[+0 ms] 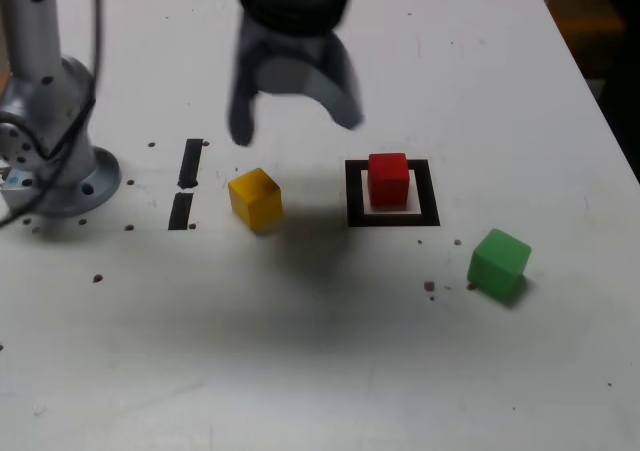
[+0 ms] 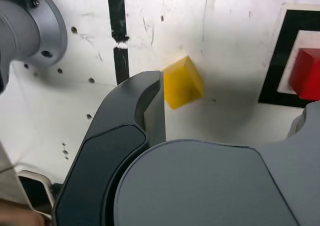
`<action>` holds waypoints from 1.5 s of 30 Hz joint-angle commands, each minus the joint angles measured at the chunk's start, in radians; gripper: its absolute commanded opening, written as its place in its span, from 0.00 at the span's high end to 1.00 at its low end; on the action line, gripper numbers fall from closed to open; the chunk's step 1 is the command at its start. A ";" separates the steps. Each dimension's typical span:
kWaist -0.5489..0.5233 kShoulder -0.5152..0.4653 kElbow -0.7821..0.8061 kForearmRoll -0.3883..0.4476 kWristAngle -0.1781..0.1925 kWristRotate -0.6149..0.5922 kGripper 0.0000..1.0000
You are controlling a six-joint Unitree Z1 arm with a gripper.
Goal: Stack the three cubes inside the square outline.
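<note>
Three cubes on white table [image 1: 320,371], by the exterior view's left to right: two black tape strips [image 1: 186,184]; yellow cube [image 1: 255,198], lying loose; red cube [image 1: 388,179] inside square outline [image 1: 392,218]; green cube [image 1: 499,262], well apart. Gripper [image 1: 293,121]: raised above the yellow cube, jaws spread wide, empty, touching nothing.

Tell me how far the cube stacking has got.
Done: the red cube sits inside the square outline. In hand: nothing; the gripper hangs open and empty above the table, between the yellow and red cubes in the exterior view. Left: the yellow cube and green cube both lie on the table outside the outline, unstacked.
</note>
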 commanded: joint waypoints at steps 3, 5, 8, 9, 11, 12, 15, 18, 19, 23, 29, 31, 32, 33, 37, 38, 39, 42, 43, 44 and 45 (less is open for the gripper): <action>0.006 -0.093 0.101 0.002 -0.043 -0.072 0.00; 0.007 -0.085 0.140 -0.018 -0.053 -0.094 0.00; 0.007 -0.073 0.198 -0.065 -0.054 -0.138 0.00; 0.006 -0.071 0.217 -0.086 -0.051 -0.158 0.00; -0.004 -0.070 0.258 -0.136 -0.043 -0.211 0.00; -0.011 -0.071 0.278 -0.165 -0.038 -0.242 0.01; -0.026 -0.066 0.313 -0.226 -0.037 -0.281 0.01; -0.029 -0.058 0.336 -0.270 -0.043 -0.291 0.01; -0.029 -0.054 0.340 -0.278 -0.045 -0.294 0.01; -0.029 -0.038 0.345 -0.288 -0.053 -0.306 0.01; -0.015 0.002 0.341 -0.302 -0.083 -0.253 0.10; -0.007 0.016 0.341 -0.313 -0.092 -0.223 0.21; -0.005 0.019 0.343 -0.320 -0.093 -0.216 0.25; -0.004 0.020 0.345 -0.329 -0.093 -0.214 0.28; -0.004 0.020 0.357 -0.366 -0.097 -0.214 0.32; -0.004 0.020 0.361 -0.375 -0.098 -0.214 0.33; -0.004 0.020 0.364 -0.384 -0.098 -0.214 0.35; -0.004 0.019 0.372 -0.402 -0.098 -0.214 0.50; -0.004 0.018 0.372 -0.404 -0.097 -0.214 0.55; -0.004 0.016 0.373 -0.405 -0.095 -0.216 0.63; -0.004 0.013 0.373 -0.404 -0.092 -0.219 0.72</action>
